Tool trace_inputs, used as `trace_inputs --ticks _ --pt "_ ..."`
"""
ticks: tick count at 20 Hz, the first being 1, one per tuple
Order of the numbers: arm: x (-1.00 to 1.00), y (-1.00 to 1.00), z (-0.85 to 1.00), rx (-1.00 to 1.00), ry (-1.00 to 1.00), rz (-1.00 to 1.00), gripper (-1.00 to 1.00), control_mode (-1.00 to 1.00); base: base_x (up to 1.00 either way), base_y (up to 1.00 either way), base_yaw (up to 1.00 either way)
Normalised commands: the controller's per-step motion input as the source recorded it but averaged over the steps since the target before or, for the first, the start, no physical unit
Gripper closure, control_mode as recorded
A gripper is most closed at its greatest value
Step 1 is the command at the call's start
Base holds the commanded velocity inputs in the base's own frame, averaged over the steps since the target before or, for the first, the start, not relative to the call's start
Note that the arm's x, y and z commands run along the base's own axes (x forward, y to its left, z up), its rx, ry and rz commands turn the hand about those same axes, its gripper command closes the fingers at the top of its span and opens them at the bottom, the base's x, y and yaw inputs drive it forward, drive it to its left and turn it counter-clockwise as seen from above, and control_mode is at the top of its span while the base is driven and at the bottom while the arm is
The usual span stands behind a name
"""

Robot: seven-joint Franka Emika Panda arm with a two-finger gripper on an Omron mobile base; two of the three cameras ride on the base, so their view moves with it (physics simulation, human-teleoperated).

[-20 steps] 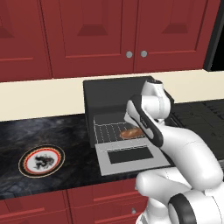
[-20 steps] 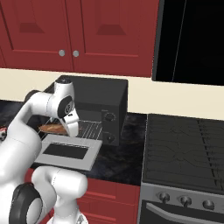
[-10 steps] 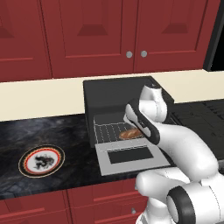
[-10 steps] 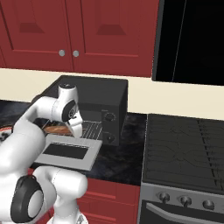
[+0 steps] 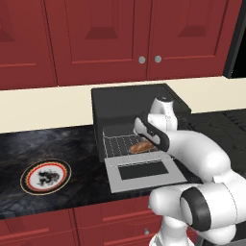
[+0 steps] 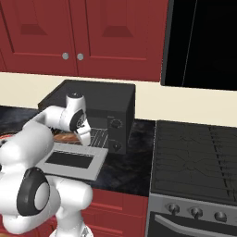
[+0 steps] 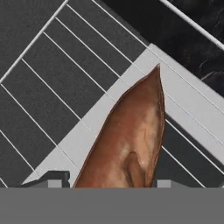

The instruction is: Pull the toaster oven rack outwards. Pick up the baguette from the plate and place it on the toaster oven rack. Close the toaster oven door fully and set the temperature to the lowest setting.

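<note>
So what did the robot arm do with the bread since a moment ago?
The arm swung lower toward the toaster oven, bringing the baguette down onto the pulled-out toaster oven rack. The end effector sits around the baguette's near end; whether it has let go is unclear. The toaster oven door stayed folded open, and the plate stayed on the counter.

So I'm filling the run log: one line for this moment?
stage: placing | baguette: on toaster oven rack, between gripper fingertips | toaster oven door: open | plate: bare
</note>
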Motion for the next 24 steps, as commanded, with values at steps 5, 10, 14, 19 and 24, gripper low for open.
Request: trace_inputs --ticks 5,10,14,19,24 --pt "0.39 0.00 -0.17 0.00 0.00 -0.04 1.00 -1.00 0.00 0.00 0.00" --pt "0.26 0.00 -0.27 0.00 0.00 -0.05 1.00 -1.00 0.00 0.00 0.00" --pt "0.28 0.00 -0.31 0.00 0.00 -0.05 1.00 -1.00 0.00 0.00 0.00" --pt "0.13 0.00 -0.28 0.00 0.00 -0.05 1.00 -1.00 0.00 0.00 0.00" --pt "0.00 0.00 -0.04 0.00 0.00 0.00 -1.00 -1.00 0.00 0.00 0.00"
